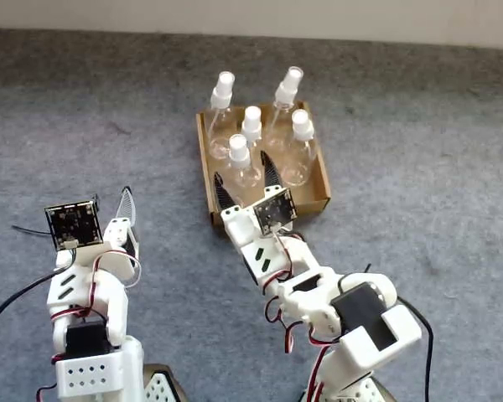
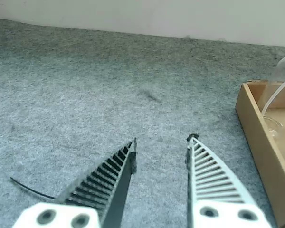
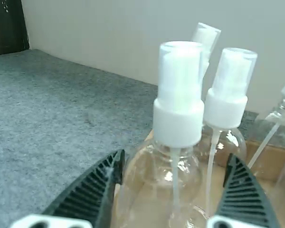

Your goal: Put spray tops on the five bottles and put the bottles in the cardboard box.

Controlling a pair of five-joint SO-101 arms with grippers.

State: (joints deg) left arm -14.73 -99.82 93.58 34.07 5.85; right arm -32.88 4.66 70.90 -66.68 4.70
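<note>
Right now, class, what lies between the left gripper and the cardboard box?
Only bare grey carpet lies between the left gripper and the cardboard box, as the left wrist view shows.

Five bottles stand upright in the cardboard box on the carpet. Right gripper straddles the nearest bottle; left gripper sits well left of the box.

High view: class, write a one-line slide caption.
Five spray-topped bottles stand in the cardboard box; the open right hand straddles the nearest one.
</note>
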